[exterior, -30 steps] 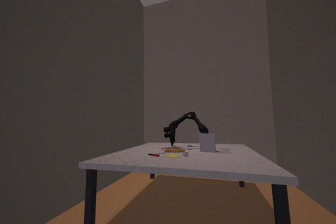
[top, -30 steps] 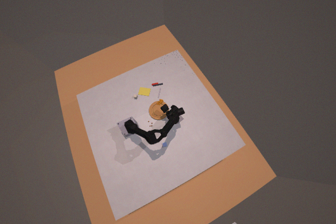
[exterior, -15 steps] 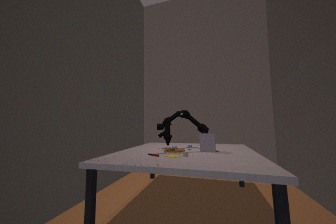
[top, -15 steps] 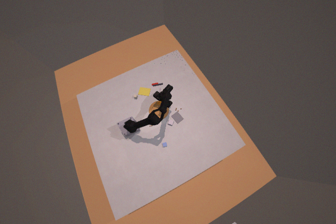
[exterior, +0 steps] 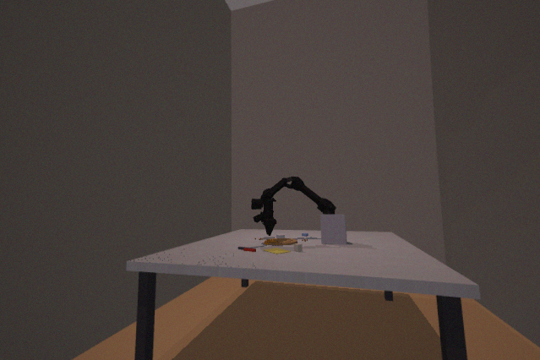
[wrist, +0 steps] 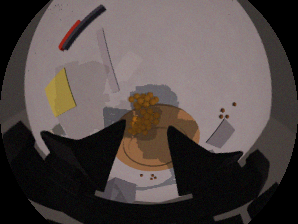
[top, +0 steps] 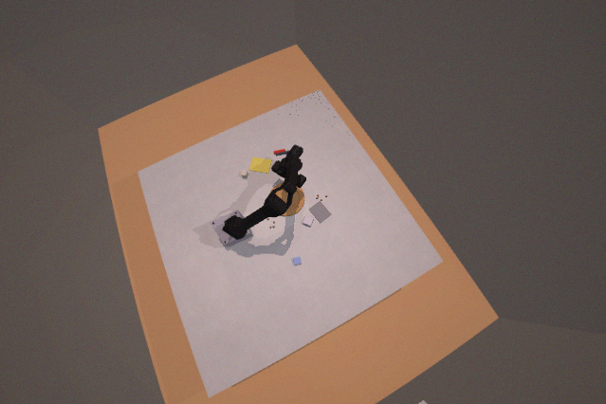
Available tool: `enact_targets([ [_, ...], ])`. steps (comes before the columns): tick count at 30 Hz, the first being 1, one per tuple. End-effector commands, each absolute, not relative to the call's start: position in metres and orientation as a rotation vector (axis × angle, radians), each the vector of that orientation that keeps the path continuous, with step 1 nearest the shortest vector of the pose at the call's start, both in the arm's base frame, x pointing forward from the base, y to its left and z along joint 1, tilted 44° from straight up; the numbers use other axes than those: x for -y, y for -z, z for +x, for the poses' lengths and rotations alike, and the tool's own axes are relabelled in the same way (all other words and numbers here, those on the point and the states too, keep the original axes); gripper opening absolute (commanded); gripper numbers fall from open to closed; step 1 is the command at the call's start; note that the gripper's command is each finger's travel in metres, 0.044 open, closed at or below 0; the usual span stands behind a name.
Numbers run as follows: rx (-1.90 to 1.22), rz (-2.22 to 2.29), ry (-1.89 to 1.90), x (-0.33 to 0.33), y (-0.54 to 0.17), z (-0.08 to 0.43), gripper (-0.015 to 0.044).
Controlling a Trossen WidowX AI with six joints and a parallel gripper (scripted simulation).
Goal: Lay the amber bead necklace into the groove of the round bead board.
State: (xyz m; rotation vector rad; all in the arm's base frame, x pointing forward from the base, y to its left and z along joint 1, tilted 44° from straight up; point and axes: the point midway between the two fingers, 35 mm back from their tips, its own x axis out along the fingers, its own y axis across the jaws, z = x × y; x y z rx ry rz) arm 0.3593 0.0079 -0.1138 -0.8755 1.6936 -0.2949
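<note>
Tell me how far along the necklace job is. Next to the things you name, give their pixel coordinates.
Already there: the round bead board (top: 298, 205) (wrist: 192, 145) lies flat on the table, and the amber bead necklace (wrist: 145, 117) sits bunched at its edge, partly overhanging.
In hand: nothing; the gripper (exterior: 269, 234) (wrist: 147, 125) is open above the necklace.
Left: grasp the necklace, spread it and lay it around the groove (wrist: 126, 152).

The round bead board (top: 298, 205) (exterior: 291, 242) is showing a smooth, matt, wood-like face, the amber beads (exterior: 271, 242) (wrist: 145, 117) are looking smooth like plastic, the yellow square (top: 261, 165) (exterior: 276, 251) (wrist: 60, 93) is resembling matt paper, and the tabletop (top: 360, 228) (exterior: 363, 263) (wrist: 175, 50) is appearing matt and faintly mottled
</note>
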Motion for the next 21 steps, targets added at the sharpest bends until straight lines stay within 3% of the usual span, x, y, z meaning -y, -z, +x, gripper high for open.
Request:
enact_targets([
  [1,-1.692,-0.877,0.293,-0.009,0.113,0.359,0.0250],
  [21,-1.697,-0.886,0.297,0.012,0.135,0.356,0.0250],
])
